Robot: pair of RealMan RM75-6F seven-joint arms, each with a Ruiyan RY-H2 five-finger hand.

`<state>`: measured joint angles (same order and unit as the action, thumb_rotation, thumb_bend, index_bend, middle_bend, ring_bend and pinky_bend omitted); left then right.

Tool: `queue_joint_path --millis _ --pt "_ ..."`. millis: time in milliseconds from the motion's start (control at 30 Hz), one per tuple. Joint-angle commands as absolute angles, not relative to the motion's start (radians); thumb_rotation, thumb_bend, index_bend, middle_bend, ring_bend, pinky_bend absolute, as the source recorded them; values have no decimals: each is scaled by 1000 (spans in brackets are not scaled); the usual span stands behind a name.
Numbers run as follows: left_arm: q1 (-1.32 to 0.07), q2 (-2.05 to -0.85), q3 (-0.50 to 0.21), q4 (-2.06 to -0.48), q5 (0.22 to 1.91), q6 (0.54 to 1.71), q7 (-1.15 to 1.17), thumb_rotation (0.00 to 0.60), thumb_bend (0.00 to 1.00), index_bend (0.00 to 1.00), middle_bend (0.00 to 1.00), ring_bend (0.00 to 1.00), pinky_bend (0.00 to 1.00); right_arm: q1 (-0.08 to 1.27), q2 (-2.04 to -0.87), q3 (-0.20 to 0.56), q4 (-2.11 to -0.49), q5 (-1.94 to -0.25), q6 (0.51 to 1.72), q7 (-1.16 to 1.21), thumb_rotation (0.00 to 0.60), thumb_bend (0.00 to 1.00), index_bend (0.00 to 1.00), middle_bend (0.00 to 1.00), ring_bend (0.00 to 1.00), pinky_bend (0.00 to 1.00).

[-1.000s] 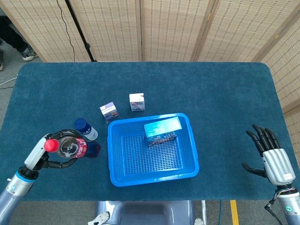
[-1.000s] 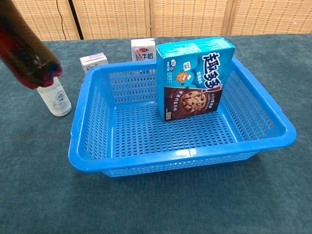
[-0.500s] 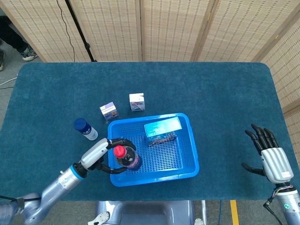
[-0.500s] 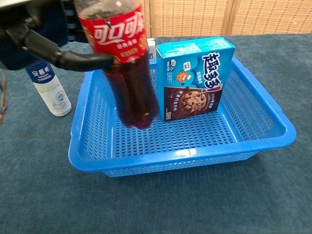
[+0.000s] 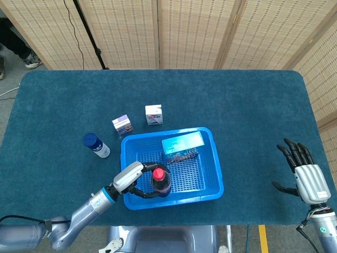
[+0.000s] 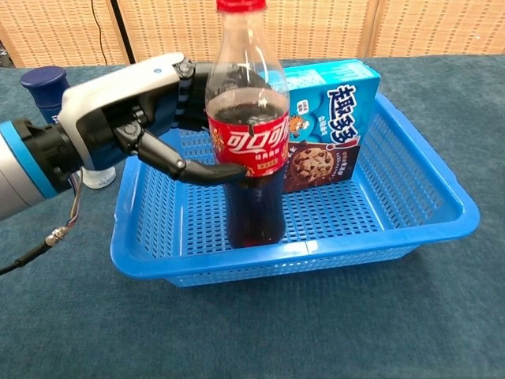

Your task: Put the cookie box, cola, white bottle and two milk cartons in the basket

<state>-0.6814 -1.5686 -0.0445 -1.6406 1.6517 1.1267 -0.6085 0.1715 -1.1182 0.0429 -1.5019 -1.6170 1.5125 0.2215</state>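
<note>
The cola (image 6: 251, 142) is held upright inside the basket (image 6: 442, 193), in its near-left part, with its base on or just above the mesh floor; contact cannot be told. It is gripped around the red label by the left robot hand (image 6: 142, 118), whose fingers (image 6: 193, 170) are wrapped round the bottle. Just behind the cola, the cookie box (image 6: 335, 118) is stood upright against the far wall of the basket. On the bench (image 5: 253, 105), the white bottle (image 5: 96, 145) is seen left of the basket, and two milk cartons (image 5: 122, 125) (image 5: 154, 114) lie just beyond its far-left corner. The right robot hand (image 5: 305, 176) is held open, fingers spread, well apart at the near right.
</note>
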Motion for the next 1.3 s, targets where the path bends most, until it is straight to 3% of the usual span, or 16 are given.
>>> queue_joint_path --millis 33,167,333,433,667,967,1100,1300 --pt "-681 -1582 -36 -1620 1645 1124 -598 600 387 496 450 402 438 171 -1118 43 -1502 -1617 1512 221 600 0 89 0 0 36" --pt "-691 -1567 -18 -1619 1650 1100 -598 600 359 418 340 291 369 170 -1117 45 -1502 -1617 1514 223 600 0 88 0 0 36" --pt "-707 -1530 8 -1638 1679 1085 -649 600 299 118 46 32 106 168 -1115 46 -1504 -1617 1515 226 600 0 81 0 0 36" --pt "-702 -1501 22 -1644 1708 1116 -662 600 262 7 0 0 11 167 -1113 47 -1506 -1617 1517 229 600 0 80 0 0 36" --pt "-659 -1439 38 -1673 1775 1263 -721 600 212 0 0 0 0 164 -1109 47 -1512 -1620 1521 230 600 0 78 0 0 36" --pt "-566 -1264 38 -1720 1860 1545 -802 600 207 0 0 0 0 165 -1111 45 -1515 -1622 1514 222 600 0 78 0 0 36" --pt "-487 -1192 7 -1697 1786 1663 -796 600 169 0 0 0 0 164 -1109 45 -1521 -1627 1518 222 600 0 78 0 0 36" --pt "-422 -1130 -29 -1628 1616 1673 -900 600 80 0 0 0 0 163 -1106 42 -1529 -1639 1524 223 600 0 78 0 0 36"
